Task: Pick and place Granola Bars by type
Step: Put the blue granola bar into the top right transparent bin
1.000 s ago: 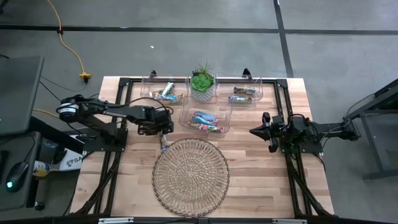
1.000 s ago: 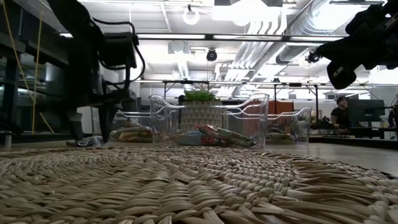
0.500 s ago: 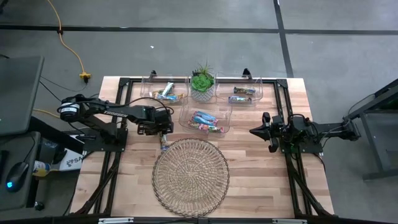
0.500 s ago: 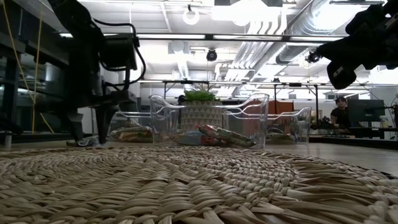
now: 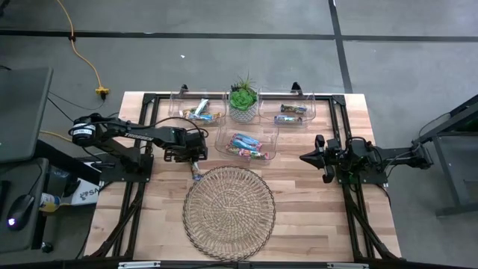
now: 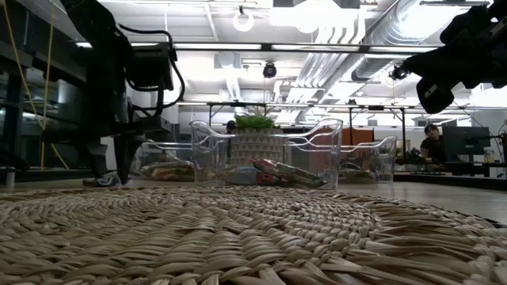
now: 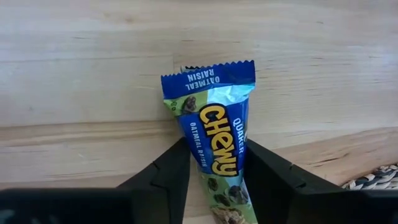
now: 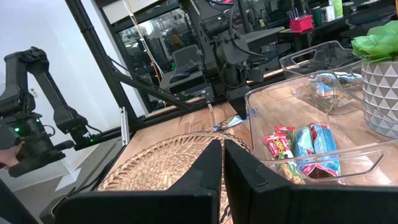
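Where wood tabletop (image 7: 74,74) lies bare, left gripper (image 7: 214,168) straddles blue bar (image 7: 214,134), grip uncertain; right gripper (image 8: 222,163) clenched.

wicker tray (image 5: 229,213), potted plant (image 5: 243,99), clear bins (image 5: 246,143)

Right gripper (image 8: 222,163) pressed shut, fingers together, over the wooden table (image 8: 186,121). Beyond it lies the round wicker tray (image 8: 168,163). A clear bin (image 8: 348,158) holds red and blue bars (image 8: 298,144). Farther off, the left gripper (image 8: 235,102) is down at a blue bar (image 8: 231,121) on the wood, just past the tray's rim. A potted plant (image 8: 379,68) stands behind the bin.
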